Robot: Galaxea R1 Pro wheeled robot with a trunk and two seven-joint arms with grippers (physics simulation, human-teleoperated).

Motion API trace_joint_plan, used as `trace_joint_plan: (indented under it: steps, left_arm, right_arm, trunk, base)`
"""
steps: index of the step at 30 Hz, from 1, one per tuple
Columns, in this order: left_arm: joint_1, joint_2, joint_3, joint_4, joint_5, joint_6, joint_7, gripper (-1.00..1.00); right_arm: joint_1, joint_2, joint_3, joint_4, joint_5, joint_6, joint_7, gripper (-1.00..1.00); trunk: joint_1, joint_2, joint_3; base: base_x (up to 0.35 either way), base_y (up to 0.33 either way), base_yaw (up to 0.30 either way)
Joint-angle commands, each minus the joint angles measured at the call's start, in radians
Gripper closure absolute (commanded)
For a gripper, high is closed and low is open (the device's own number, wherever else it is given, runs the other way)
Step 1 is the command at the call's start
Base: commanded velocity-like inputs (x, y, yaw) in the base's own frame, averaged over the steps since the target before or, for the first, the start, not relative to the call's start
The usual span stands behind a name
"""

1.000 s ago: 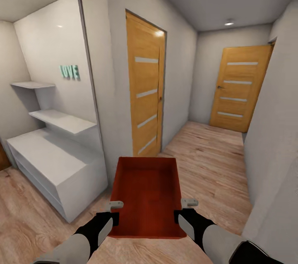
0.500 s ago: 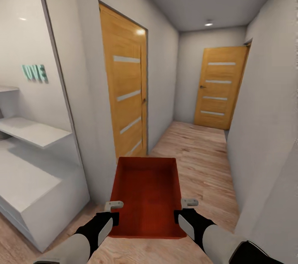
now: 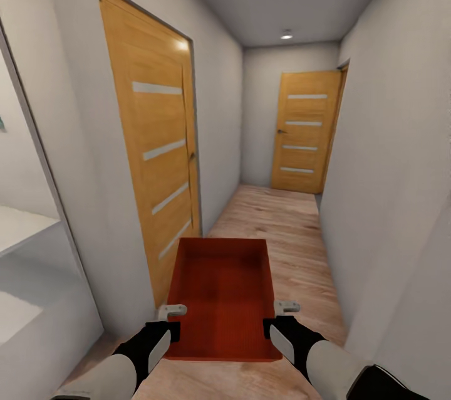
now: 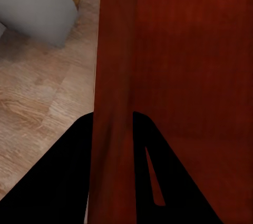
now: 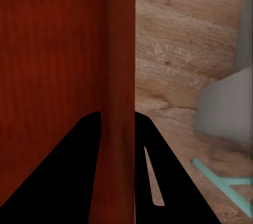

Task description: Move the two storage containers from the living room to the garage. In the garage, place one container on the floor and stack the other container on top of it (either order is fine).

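head view: the side door (image 3: 156, 155) is seen nearer than a second ago, so the hallway carry is advancing; the storage container (image 3: 220, 293), empty, is held between the left gripper (image 3: 170, 320) and right gripper (image 3: 282, 318). wrist views: each wall appears pinched.

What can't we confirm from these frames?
- Bin underside and outer walls: head view looks down into it; its own walls hide them.
- Right gripper: pads hidden by the bin's wall, which they straddle in the right wrist view.
- Left gripper: likewise.
- Far door: handle too small to read.
- Near door: bottom hidden by the bin.
- White shelf: cut off by the head view's left edge.
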State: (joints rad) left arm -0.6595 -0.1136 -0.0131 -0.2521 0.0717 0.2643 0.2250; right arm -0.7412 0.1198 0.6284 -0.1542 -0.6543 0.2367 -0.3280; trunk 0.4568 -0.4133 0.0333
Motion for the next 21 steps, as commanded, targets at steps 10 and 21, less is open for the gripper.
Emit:
trace_joint_plan:
  steps: [10, 21]
  left_arm:
    - [0.001, 0.005, -0.007, 0.001, -0.008, 0.009, 0.011, 1.00]
    - [0.001, 0.005, -0.007, 0.001, -0.008, 0.008, 0.011, 1.00]
  right_arm:
    - [-0.001, -0.003, -0.007, -0.002, 0.032, -0.039, -0.009, 1.00]
    - [-0.001, -0.003, -0.007, -0.002, 0.032, -0.039, -0.009, 1.00]
  trunk:
    - [0.001, -0.001, 0.000]
    - [0.001, -0.001, 0.000]
  base:
    - [0.323, 0.000, -0.065]
    - [0.322, 0.000, 0.000]
